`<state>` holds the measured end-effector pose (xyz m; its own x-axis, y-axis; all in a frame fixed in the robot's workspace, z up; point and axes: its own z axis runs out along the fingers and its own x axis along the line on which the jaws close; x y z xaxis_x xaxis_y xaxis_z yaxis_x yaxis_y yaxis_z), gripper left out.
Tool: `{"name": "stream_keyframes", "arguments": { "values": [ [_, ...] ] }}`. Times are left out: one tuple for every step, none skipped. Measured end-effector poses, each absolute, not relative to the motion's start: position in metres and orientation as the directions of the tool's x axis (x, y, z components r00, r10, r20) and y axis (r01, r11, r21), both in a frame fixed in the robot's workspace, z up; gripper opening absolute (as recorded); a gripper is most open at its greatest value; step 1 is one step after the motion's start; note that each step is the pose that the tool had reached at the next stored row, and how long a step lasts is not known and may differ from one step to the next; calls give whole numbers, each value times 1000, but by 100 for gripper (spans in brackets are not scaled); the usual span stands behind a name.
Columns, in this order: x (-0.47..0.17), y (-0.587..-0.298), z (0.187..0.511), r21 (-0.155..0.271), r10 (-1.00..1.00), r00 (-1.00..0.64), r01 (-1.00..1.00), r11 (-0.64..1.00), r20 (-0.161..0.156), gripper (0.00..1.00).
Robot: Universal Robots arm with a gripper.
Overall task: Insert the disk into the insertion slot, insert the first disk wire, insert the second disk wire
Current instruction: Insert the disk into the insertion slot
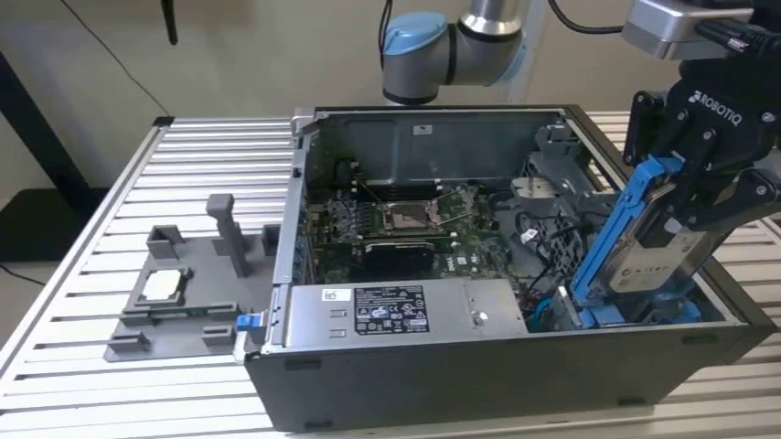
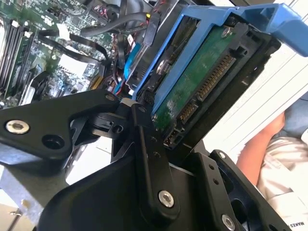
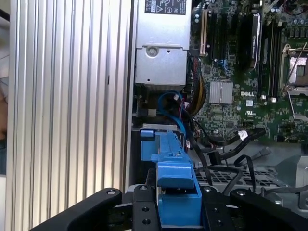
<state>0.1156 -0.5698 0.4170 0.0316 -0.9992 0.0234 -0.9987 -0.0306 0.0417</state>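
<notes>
Slatted table [image 1: 208, 155]; white-labelled disk [image 1: 643, 263] in tool [image 1: 693, 197]

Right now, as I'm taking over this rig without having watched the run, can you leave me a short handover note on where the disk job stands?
Gripper: shut on the disk, holding it tilted at the exterior view's right end of the computer case.
Disk: its lower end is down at the insertion slot and its upper end stands above the case rim. It is not seated.
Wires: the disk's connector is bare in the second wrist view, with nothing plugged in.
Done: the disk is picked up and brought to the slot.
Left: seating the disk and inserting both disk wires.
</notes>
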Motion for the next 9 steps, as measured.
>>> {"name": "stream_keyframes", "arguments": {
  "values": [
    [116, -570, 416, 42, -999, 32, -999, -31, 23, 33],
    [116, -570, 415, 42, -999, 32, -999, -31, 23, 33],
    [116, -570, 414, 42, -999, 31, -999, -30, 23, 33],
    [116, -570, 413, 42, -999, 31, -999, -30, 23, 33],
    [116, -570, 412, 42, -999, 31, -999, -30, 23, 33],
    [116, -570, 411, 42, -999, 31, -999, -30, 22, 33],
    [116, -570, 410, 42, -999, 31, -999, -30, 22, 33],
    [116, -570, 409, 42, -999, 31, -999, -30, 21, 33],
    [116, -570, 408, 42, -999, 31, -999, -30, 21, 33]
  ]
}}
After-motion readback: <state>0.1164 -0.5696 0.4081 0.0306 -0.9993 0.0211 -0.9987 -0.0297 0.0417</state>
